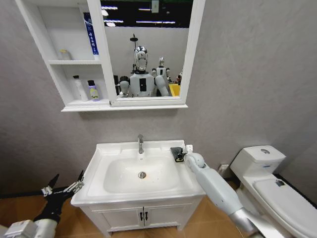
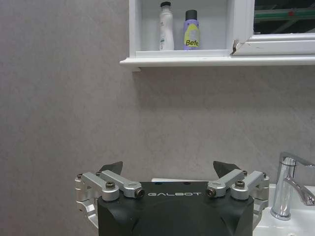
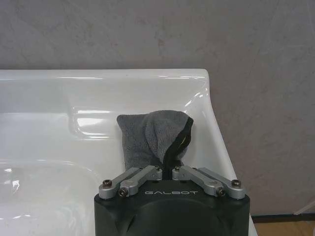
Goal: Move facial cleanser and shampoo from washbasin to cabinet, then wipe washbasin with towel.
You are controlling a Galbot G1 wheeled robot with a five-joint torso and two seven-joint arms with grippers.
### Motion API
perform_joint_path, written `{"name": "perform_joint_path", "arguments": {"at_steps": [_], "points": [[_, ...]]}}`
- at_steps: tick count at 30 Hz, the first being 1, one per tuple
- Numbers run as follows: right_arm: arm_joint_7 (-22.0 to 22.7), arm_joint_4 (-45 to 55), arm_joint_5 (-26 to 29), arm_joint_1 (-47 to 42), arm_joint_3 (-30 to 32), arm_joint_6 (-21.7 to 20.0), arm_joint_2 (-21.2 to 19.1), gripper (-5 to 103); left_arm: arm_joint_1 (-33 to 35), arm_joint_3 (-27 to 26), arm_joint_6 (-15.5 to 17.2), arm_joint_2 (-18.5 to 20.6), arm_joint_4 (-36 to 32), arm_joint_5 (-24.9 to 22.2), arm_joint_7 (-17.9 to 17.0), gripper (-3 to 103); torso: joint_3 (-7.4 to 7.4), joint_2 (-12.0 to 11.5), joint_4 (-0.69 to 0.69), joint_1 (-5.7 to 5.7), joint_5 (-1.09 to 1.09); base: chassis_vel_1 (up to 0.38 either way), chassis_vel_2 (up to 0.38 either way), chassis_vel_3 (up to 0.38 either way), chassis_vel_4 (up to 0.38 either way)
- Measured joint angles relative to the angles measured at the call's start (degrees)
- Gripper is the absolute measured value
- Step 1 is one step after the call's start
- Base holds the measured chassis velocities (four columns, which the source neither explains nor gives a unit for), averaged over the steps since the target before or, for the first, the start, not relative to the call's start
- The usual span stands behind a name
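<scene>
right gripper (image 3: 167, 169): clenched on small dark grey folded towel (image 3: 155, 137), rear right rim of white ceramic washbasin (image 1: 106, 153)
step tip: lift slightly, keep cloth flat, then drag
left gripper (image 1: 63, 187): released, idle left of basin

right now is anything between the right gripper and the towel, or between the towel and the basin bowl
Nothing visible. The right gripper is already shut on the towel at the washbasin's back right corner, and the ledge between it and the bowl is bare.

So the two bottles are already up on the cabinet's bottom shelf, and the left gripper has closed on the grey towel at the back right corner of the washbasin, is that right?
One detail is off: the right gripper is shut on the towel, as the right wrist view shows. The left gripper hangs open beside the washbasin's front left corner in the head view. The two bottles do stand on the cabinet's bottom shelf.
</scene>
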Motion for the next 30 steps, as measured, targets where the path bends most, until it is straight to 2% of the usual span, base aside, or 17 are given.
{"name": "perform_joint_path", "arguments": {"at_steps": [7,9,10,13,17,18,19,23,30], "points": [[3.2,5.2,1.9,-1.4,-0.5,0.0,-1.0,3,0.0,0.0,0.0,0.0,0.0,0.0,0.0,100,0.0,0.0,-0.01,0.0,-0.01,0.0,0.0,0.0,0.0],[6.7,8.5,4.2,-2.0,-1.5,0.0,-1.0,3,0.0,0.0,0.0,0.0,0.0,0.0,0.0,100,0.0,0.0,0.0,0.0,-0.01,0.0,0.0,0.0,0.0],[6.7,8.5,4.2,-2.0,-1.5,0.0,-1.0,3,0.0,0.0,0.0,0.0,0.0,0.0,0.0,100,0.0,0.0,0.0,0.0,-0.01,0.0,0.0,0.0,0.0],[12.9,13.9,7.3,-3.8,-4.1,0.0,-0.5,3,0.0,0.0,0.0,0.0,0.0,0.0,0.0,100,0.0,0.0,0.0,0.0,-0.02,0.0,0.0,0.0,0.0],[15.7,15.7,8.5,-4.7,-5.6,0.0,0.2,3,0.0,0.0,0.0,0.0,0.0,0.0,0.0,100,0.0,0.0,0.0,0.0,-0.01,0.0,0.0,0.0,0.0],[19.3,16.9,9.4,-5.8,-7.5,0.0,1.5,3,0.0,0.0,0.0,0.0,0.0,0.0,0.0,100,0.0,0.0,0.01,0.0,-0.01,0.0,0.0,0.0,0.0],[20.7,17.2,9.8,-6.4,-8.5,0.0,2.3,3,0.0,0.0,0.0,0.0,0.0,0.0,0.0,100,0.0,0.0,0.0,0.0,0.0,0.0,0.0,0.0,0.0],[22.4,16.8,9.7,-7.7,-10.4,0.0,4.5,3,0.0,0.0,0.0,0.0,0.0,0.0,0.0,100,0.0,0.0,0.01,0.0,-0.01,0.0,0.0,0.0,0.0],[21.4,12.9,7.9,-8.1,-10.5,0.0,6.5,3,0.0,0.0,0.0,0.0,0.0,0.0,0.0,100,0.0,0.0,0.01,0.0,-0.01,0.0,0.0,0.0,0.0]]}}
